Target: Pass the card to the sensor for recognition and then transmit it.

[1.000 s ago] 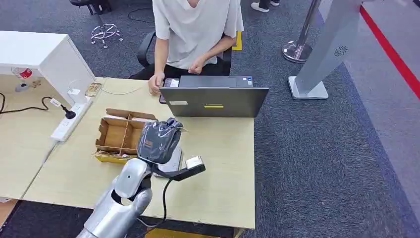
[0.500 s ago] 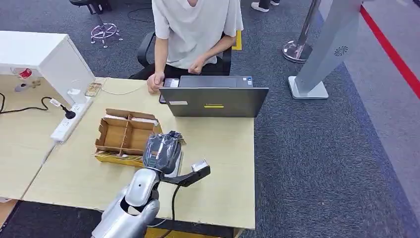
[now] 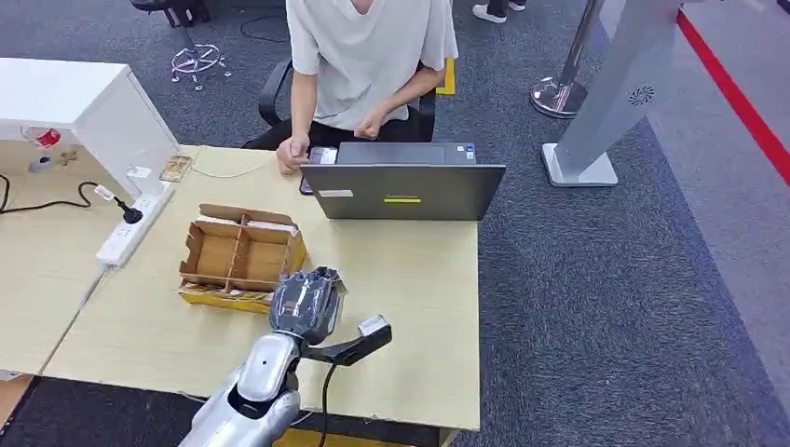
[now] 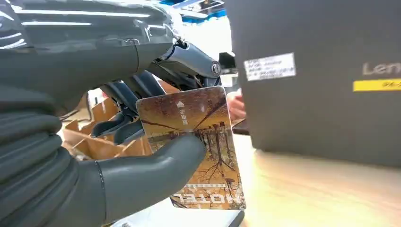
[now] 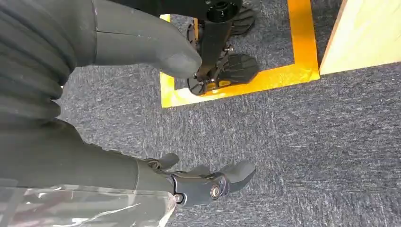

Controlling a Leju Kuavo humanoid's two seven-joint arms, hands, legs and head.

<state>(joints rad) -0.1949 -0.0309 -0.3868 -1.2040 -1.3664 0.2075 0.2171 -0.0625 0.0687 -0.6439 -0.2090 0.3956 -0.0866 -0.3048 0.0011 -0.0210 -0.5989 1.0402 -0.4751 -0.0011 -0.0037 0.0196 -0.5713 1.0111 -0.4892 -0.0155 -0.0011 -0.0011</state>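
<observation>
In the left wrist view my left hand [image 4: 118, 156] pinches a brown card [image 4: 208, 137] with a tree picture between the thumb and the darker fingers. The card stands upright just above a white flat sensor [image 4: 189, 218] on the table, facing the laptop's lid. Seen from the head view, the left hand [image 3: 303, 303] hovers over the wooden table [image 3: 419, 279], just in front of the cardboard box. My right hand [image 5: 118, 165] hangs over the grey carpet with its fingers apart and nothing in it.
A dark laptop [image 3: 402, 191] stands open at the table's far edge, and a person [image 3: 363, 56] sits behind it with a hand on the table beside it. A divided cardboard box [image 3: 238, 256] lies left of my hand. A power strip [image 3: 130, 228] lies further left.
My left hand with the card has sunk lower. The person has stayed in place.
</observation>
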